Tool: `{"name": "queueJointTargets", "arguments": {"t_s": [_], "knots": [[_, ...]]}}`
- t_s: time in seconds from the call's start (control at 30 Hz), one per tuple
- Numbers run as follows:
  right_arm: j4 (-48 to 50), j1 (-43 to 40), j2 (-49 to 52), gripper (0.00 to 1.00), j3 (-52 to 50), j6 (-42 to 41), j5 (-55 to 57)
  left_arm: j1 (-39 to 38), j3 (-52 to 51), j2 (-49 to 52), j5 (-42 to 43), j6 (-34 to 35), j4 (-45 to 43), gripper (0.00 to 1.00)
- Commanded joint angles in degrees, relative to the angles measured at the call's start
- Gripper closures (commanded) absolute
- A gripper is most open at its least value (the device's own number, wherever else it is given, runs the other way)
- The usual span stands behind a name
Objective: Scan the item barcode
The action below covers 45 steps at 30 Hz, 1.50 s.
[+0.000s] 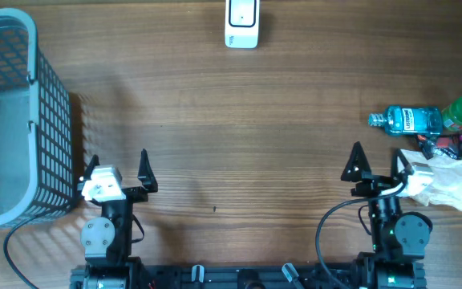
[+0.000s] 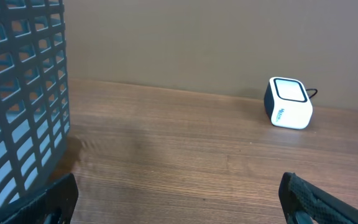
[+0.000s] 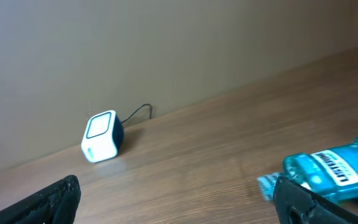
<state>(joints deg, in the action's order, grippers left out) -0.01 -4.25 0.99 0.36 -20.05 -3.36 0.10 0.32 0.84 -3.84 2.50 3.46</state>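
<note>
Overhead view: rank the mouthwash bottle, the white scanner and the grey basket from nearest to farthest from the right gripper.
From the right gripper:
1. Mouthwash bottle: just beyond it, slightly to its right.
2. Scanner: at the far edge, toward the middle.
3. Basket: far across, on the left side.

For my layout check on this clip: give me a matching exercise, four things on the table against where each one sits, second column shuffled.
Things
1. basket
2. scanner
3. mouthwash bottle
4. plastic bag

Places
A. right side, farther back, lying down
B. far edge, middle
C. right side, nearer the robot, crumpled
D. left edge

Pairs: 1-D, 2-B, 3-A, 4-C
</note>
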Motion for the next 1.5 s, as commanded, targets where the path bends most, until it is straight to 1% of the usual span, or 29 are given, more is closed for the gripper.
{"name": "queueJointTargets", "arguments": {"t_s": [0.0, 0.13, 1.47], "knots": [[0.2, 0.5, -0.9, 0.0, -0.1, 0.5, 0.8, -0.4, 0.0, -0.7, -0.7, 0.6, 0.2, 0.0], [0.2, 0.5, -0.9, 0.0, -0.1, 0.5, 0.7, 0.5, 0.0, -0.7, -0.8, 0.6, 0.2, 0.0], [0.1, 0.2, -0.7, 0.0, -0.1, 0.5, 0.8, 0.5, 0.0, -0.5, -0.7, 0.6, 0.3, 0.0]]}}
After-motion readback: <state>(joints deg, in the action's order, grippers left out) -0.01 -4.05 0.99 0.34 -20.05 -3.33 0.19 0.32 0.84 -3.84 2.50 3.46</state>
